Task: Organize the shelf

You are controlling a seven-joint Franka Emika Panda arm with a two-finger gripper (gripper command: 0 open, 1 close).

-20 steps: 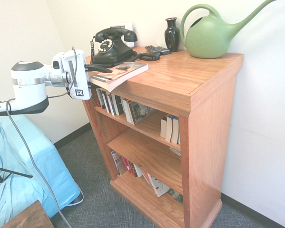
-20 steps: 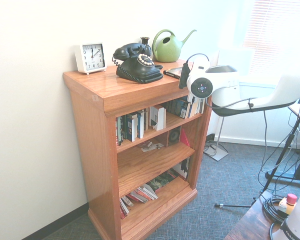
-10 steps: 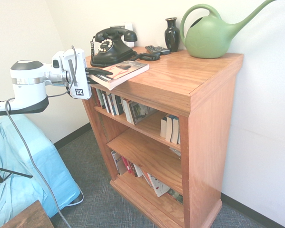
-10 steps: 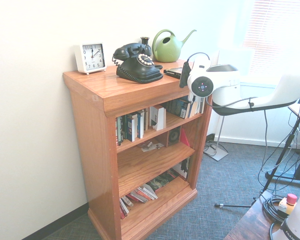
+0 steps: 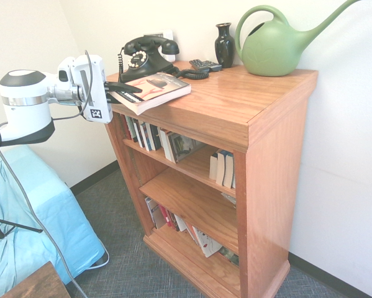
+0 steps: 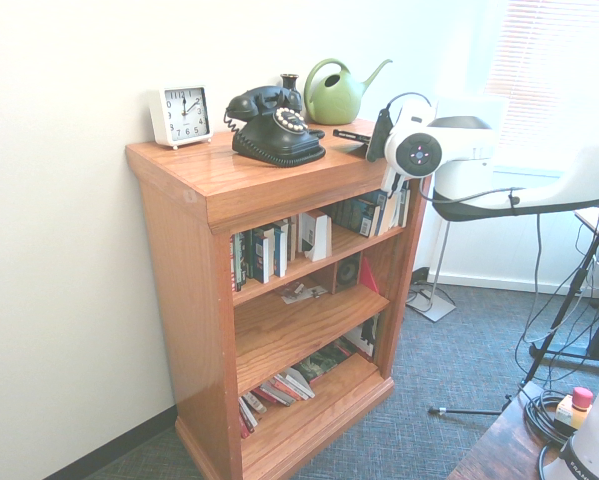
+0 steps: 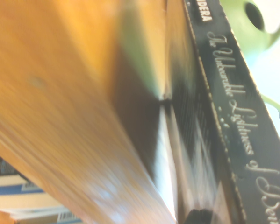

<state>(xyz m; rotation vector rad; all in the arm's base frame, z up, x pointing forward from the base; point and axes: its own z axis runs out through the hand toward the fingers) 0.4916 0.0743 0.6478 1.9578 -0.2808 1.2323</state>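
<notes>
Your fingers (image 5: 118, 92) are clamped on a flat paperback book (image 5: 151, 90) tilted over the front corner of the shelf (image 5: 235, 105), a smooth orange-brown wood bookcase against the wall. Rows of books (image 5: 167, 143) fill its upper and bottom levels.

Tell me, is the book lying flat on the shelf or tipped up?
Tipped up. The gripper holds the book by one edge, raised above the shelf top.
</notes>
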